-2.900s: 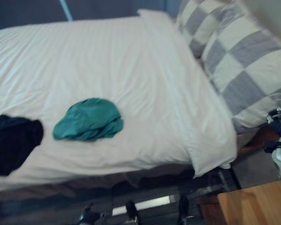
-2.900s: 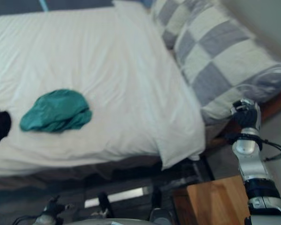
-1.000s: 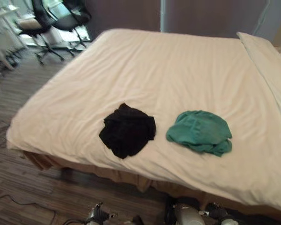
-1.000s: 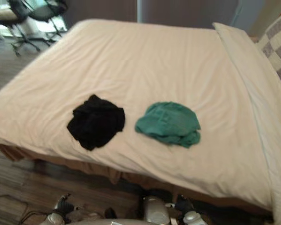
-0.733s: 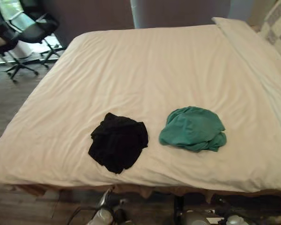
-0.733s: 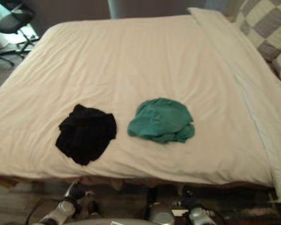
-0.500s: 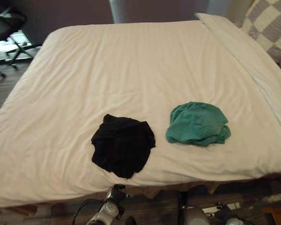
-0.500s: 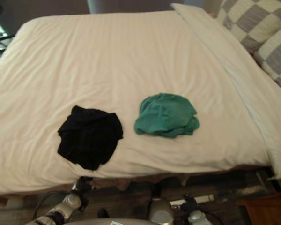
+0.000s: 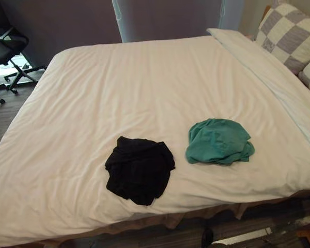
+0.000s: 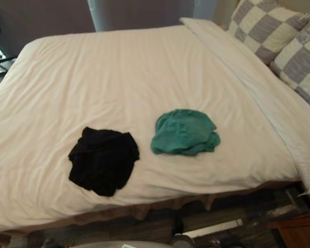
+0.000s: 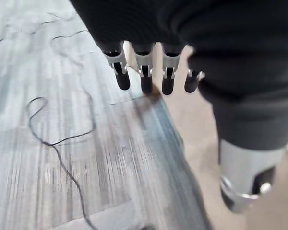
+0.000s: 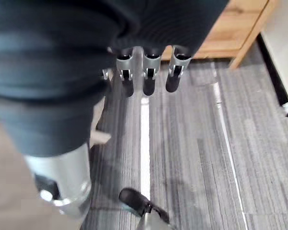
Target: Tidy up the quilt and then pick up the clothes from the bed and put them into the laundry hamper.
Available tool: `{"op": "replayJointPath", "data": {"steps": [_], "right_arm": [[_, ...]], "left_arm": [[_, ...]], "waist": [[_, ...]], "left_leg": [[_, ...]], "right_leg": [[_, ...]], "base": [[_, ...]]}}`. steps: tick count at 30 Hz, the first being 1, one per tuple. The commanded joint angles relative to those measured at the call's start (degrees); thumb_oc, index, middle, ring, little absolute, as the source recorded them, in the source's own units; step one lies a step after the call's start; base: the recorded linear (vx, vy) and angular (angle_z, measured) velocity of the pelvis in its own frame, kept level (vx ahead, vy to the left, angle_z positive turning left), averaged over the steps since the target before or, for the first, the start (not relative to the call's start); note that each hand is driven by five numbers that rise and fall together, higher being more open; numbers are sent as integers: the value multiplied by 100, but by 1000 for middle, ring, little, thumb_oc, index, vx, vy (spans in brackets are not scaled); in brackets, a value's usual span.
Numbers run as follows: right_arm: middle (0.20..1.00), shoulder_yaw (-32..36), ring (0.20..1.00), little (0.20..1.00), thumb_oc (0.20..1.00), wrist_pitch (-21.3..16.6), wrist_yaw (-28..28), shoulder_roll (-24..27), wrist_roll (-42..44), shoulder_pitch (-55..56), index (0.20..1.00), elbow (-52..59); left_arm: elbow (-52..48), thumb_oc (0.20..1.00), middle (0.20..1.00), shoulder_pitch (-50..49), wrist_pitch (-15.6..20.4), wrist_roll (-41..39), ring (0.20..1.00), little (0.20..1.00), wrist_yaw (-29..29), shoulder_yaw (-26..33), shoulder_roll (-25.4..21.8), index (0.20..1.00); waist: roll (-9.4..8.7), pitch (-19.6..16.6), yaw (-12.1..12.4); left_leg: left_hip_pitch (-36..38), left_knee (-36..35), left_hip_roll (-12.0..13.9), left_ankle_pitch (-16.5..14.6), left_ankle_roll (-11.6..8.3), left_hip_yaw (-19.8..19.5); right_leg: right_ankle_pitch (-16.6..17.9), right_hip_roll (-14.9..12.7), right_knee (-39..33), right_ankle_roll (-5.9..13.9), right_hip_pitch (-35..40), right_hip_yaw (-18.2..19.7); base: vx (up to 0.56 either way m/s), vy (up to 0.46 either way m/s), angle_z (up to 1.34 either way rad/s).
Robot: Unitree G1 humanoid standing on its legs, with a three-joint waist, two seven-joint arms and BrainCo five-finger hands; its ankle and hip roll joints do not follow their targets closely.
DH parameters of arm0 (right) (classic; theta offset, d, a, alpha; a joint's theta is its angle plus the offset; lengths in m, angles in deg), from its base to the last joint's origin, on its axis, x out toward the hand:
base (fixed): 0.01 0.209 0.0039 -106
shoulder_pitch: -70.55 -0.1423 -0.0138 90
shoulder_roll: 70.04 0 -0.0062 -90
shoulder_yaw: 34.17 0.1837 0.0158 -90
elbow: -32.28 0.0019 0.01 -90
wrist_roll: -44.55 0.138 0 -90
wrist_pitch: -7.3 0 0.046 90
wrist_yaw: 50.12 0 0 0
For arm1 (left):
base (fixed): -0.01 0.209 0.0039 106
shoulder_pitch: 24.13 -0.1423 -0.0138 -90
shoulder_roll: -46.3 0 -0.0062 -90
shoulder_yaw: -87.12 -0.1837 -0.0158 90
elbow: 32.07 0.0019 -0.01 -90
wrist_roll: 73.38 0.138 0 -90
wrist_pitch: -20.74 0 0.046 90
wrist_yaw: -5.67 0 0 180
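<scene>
Office chair (image 9: 8, 44) at 10 o'clock of the head view, on the floor beside the bed. Quilt (image 9: 144, 88) lies flat and smooth across the mattress, only shallow creases; judged already tidied, so the clothes step is next.

Black garment (image 9: 139, 169) bunched at about 7 o'clock of the quilt, near its front edge. Green garment (image 9: 218, 142) just beside it toward 4 o'clock, apart from it, not touching. Checked pillows (image 9: 294, 41) stacked at 2 o'clock at the head of the bed. No hamper visible.

Change over the last 3 s: the whole view swung from the pillow end across the bed and back to centre, so the camera moved; both garments keep the same spot on the quilt. Arms that showed at the lower edge half a second ago have dropped out of the head views. Reading: robot now squared to the clothes, reach not yet begun.

Left hand (image 11: 144, 72): fingers straight, relaxed, hanging over grey floor (image 11: 62, 143), holding nothing. Right hand (image 12: 146, 74): same, fingers straight and loose over floor, wooden furniture (image 12: 235, 28) beyond. Both empty
</scene>
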Motion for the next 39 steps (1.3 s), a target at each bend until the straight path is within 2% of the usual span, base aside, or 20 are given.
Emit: {"op": "replayJointPath", "data": {"steps": [1,3,4,5,6,7,8,13,14,15,16,17,19,21,27,35,36,37,38,39], "right_arm": [[1000,301,1000,1000,1000,-280,-629,311,219,-83,1000,729],[1000,539,1000,1000,1000,-393,-811,630,44,23,1000,1737],[1000,556,1000,1000,1000,-366,-809,627,34,56,1000,1784],[1000,739,1000,1000,1000,-481,-882,925,-222,176,1000,2775],[1000,781,1000,1000,1000,-518,-922,1049,-392,199,1000,3095],[1000,791,1000,1000,1000,-507,-920,1045,-403,215,1000,3118],[1000,761,1000,1000,1000,-563,-968,1262,-691,101,1000,3474],[1000,345,1000,1000,1000,-661,-858,2043,-1881,-331,1000,4559],[1000,392,1000,1000,1000,-879,-462,2620,-1833,-439,1000,4820],[1000,162,1000,1000,1000,-790,-624,2497,-2095,-583,1000,4977],[1000,173,1000,1000,1000,-776,-644,2510,-2116,-577,1000,4971],[1000,-62,1000,1000,1000,-877,-629,2692,-2428,-671,1000,5474],[1000,-187,1000,1000,1000,-946,-680,2813,-2561,-812,1000,5669],[1000,-321,1000,1000,1000,-926,-678,2826,-2539,-965,1000,5691],[1000,-942,1000,1000,1000,-945,-614,2817,-2648,-1674,1000,6218],[1000,-1946,1000,1000,1000,-936,-800,2802,-2566,-3367,1000,6350],[1000,-2051,1000,1000,1000,-933,-848,2807,-2546,-3605,1000,6324],[1000,-2282,1000,1000,1000,-946,-914,2814,-2515,-4020,1000,6387],[1000,-2305,1000,1000,1000,-945,-927,2818,-2506,-4096,1000,6342],[1000,-2398,1000,1000,1000,-932,-987,2797,-2479,-4313,1000,6305]], "left_arm": [[-433,1000,1000,293,305,-548,1000,1000,-661,118,-1099,1000],[-1098,1000,1000,255,435,-370,1000,1000,-850,206,-1385,1000],[-1124,1000,1000,241,420,-360,1000,1000,-854,208,-1378,1000],[-2087,1000,1000,204,517,-62,1000,1000,-975,221,-1569,1000],[-2582,1000,1000,202,568,125,1000,1000,-1044,194,-1668,1000],[-2618,1000,1000,181,547,138,1000,1000,-1045,205,-1660,1000],[-3298,1000,1000,252,634,415,1000,1000,-1091,140,-1834,1000],[-4822,1000,1000,522,854,1300,1000,1000,-869,-404,-1991,1000],[-3505,1000,1000,556,1136,903,1000,1000,-142,117,-3618,1000],[-3809,1000,1000,781,1046,985,1000,1000,-368,-292,-3146,1000],[-3809,1000,1000,819,1014,1012,1000,1000,-403,-333,-3105,1000],[-4992,1000,1000,781,1163,1365,1000,1000,-412,-794,-2947,1000],[-5325,1000,1000,752,1168,1535,1000,1000,-272,-1021,-2920,1000],[-5373,1000,1000,844,1173,1563,1000,1000,-270,-1123,-2925,1000],[-5177,1000,1000,1562,1004,1975,1000,1000,-225,-2000,-2661,1000],[-4449,1000,1000,3057,773,2475,1000,1000,-422,-3107,-2454,1000],[-4277,890,890,3294,744,2509,890,890,-437,-3253,-2424,890],[-3966,507,507,3667,676,2652,507,507,-499,-3578,-2378,507],[-3883,385,385,3756,692,2651,385,385,-529,-3607,-2348,385],[-3758,200,200,3980,657,2678,200,200,-563,-3753,-2310,200]], "waist": [[-365,145,-8],[-358,147,-52],[-355,147,-47],[-347,164,-83],[-340,168,-90],[-338,168,-89],[-330,169,-98],[-364,158,-103],[-248,138,-81],[-313,139,-135],[-291,141,-118],[-306,149,-97],[-324,139,-103],[-330,151,-104],[-339,369,-140],[-269,1063,-125],[-249,1152,-119],[-259,1278,-143],[-253,1295,-141],[-257,1363,-145]], "left_leg": [[-249,-18,-142,-208,-82,-239],[-229,-18,-145,-227,-75,-229],[-225,-18,-146,-228,-74,-230],[-218,-18,-144,-236,-63,-234],[-213,-18,-139,-239,-58,-232],[-210,-18,-139,-239,-58,-233],[-204,-18,-135,-246,-51,-242],[-195,-18,-128,-267,-47,-249],[-186,-18,-123,-233,-67,-220],[-196,-18,-140,-222,-67,-210],[-195,-18,-141,-224,-65,-212],[-191,-18,-156,-253,-57,-205],[-185,-18,-149,-254,-64,-191],[-192,-18,-142,-244,-70,-176],[-431,-18,-90,-138,-107,-96],[-1266,32,20,189,-167,-59],[-1369,37,43,242,-176,-61],[-1525,44,78,327,-203,-50],[-1555,45,78,337,-203,-51],[-1660,49,97,387,-215,-48]], "right_leg": [[-583,-765,300,363,262,142],[-573,-787,284,387,272,146],[-573,-787,285,388,277,146],[-579,-802,288,402,274,160],[-582,-811,299,407,275,153],[-583,-812,301,408,277,153],[-583,-829,321,418,286,158],[-556,-860,309,446,308,173],[-516,-867,310,461,305,171],[-497,-883,307,470,298,171],[-498,-885,308,473,298,170],[-494,-890,293,482,301,170],[-491,-889,273,491,298,184],[-482,-891,262,494,286,189],[-438,-885,238,491,26,279],[-338,-950,492,447,-961,476],[-341,-977,560,434,-1086,491],[-327,-1009,621,431,-1252,493],[-332,-1012,643,428,-1291,498],[-331,-1017,685,427,-1408,510]], "base": [[16,-20,11],[8,-4,6],[5,4,3],[0,0,0],[0,0,0],[4,0,7],[12,0,6],[0,0,0],[0,0,0],[24,34,-7],[31,10,-13],[37,0,-8],[40,-11,1],[0,0,0],[-43,-12,-4],[-179,-21,-9],[-161,-38,-4],[-114,-26,-2],[-99,-32,-1],[-62,-20,1]]}}
